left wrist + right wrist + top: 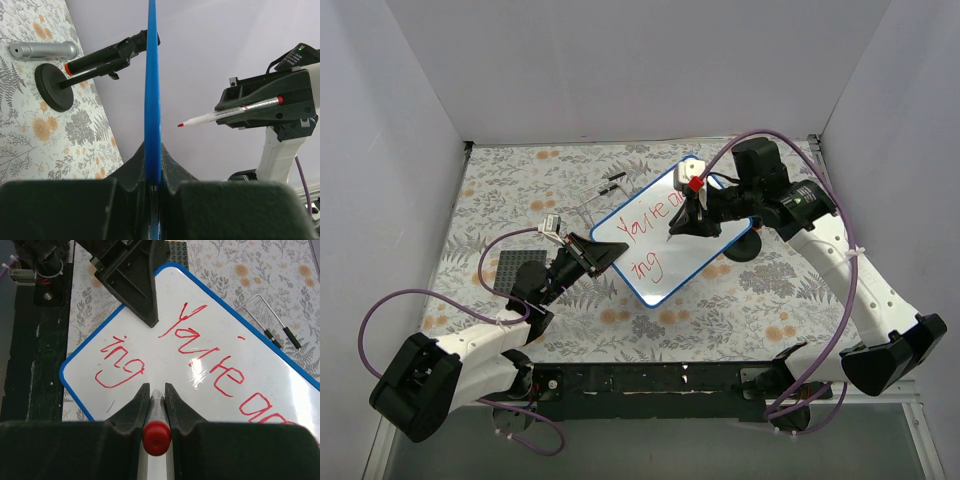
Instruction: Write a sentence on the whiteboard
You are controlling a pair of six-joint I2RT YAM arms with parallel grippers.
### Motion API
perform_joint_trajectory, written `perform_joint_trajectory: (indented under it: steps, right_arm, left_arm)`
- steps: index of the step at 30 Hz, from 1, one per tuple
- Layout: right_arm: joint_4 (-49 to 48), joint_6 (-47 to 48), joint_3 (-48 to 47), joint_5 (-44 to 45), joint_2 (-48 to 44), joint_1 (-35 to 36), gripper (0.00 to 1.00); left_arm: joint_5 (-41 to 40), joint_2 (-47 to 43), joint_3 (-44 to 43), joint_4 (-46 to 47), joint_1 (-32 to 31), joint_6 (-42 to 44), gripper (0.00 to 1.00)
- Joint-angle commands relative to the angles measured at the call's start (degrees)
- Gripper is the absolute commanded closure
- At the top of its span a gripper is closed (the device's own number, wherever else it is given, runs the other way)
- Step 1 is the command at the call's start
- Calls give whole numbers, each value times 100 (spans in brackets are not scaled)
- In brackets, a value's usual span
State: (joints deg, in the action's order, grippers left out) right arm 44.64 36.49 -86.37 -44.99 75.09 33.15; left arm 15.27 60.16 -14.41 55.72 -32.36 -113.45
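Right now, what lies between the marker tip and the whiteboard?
Nothing. The left wrist view shows the whiteboard edge-on, and the marker tip stands apart from it; only plain wall shows through the gap.

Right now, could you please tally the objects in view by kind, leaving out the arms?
Whiteboard: 1
Red marker: 1
Black pen on round stand: 1
Silver cylinder: 1
Studded plate: 1
Wire bracket: 1
Total: 6

Studded grey plate (512, 270); wire bracket (270, 315); floral cloth (760, 300)
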Motion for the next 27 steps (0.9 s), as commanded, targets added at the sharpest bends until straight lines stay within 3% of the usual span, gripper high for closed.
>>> perform_joint_trajectory:
  steps: [1, 12, 27]
  right_arm:
    - [-333, -186, -56, 342, -12, 8, 99]
    - [-509, -362, 225, 482, 50, 491, 99]
    - [-632, -388, 375, 878, 41, 500, 99]
  left_arm:
    - [-85, -101, -123, 738, 28, -476, 100]
    - [-85, -31, -193, 782, 28, -512, 100]
    - [-138, -66, -193, 773, 28, -547, 100]
